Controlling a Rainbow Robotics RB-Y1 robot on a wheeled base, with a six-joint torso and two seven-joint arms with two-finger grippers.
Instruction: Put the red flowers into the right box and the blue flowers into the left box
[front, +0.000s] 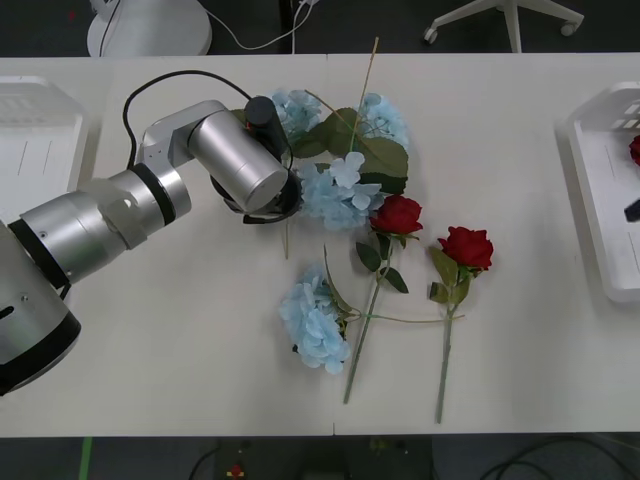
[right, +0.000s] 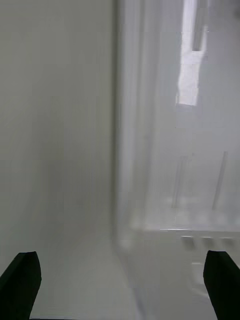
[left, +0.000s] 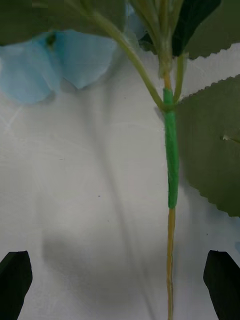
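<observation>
My left arm (front: 235, 160) reaches over the table's middle to a heap of blue flowers (front: 338, 195). My left gripper (left: 120, 265) is open and hovers low over a thin stem wrapped in green tape (left: 171, 165), with pale-blue petals (left: 50, 65) and a broad leaf (left: 215, 150) beyond. Another blue flower (front: 315, 320) lies nearer the front. Two red flowers (front: 398, 215) (front: 467, 247) lie right of it. The right box (front: 600, 200) holds a red bloom (front: 636, 148). My right gripper (right: 120, 272) is open and empty beside the right box's wall (right: 165, 175). The left box (front: 30, 140) sits far left.
A long bare stem (front: 368, 80) sticks out of the blue heap toward the back. Chair legs (front: 505, 20) and a round white base (front: 150, 25) stand on the floor behind the table. Bare table lies between the flowers and each box.
</observation>
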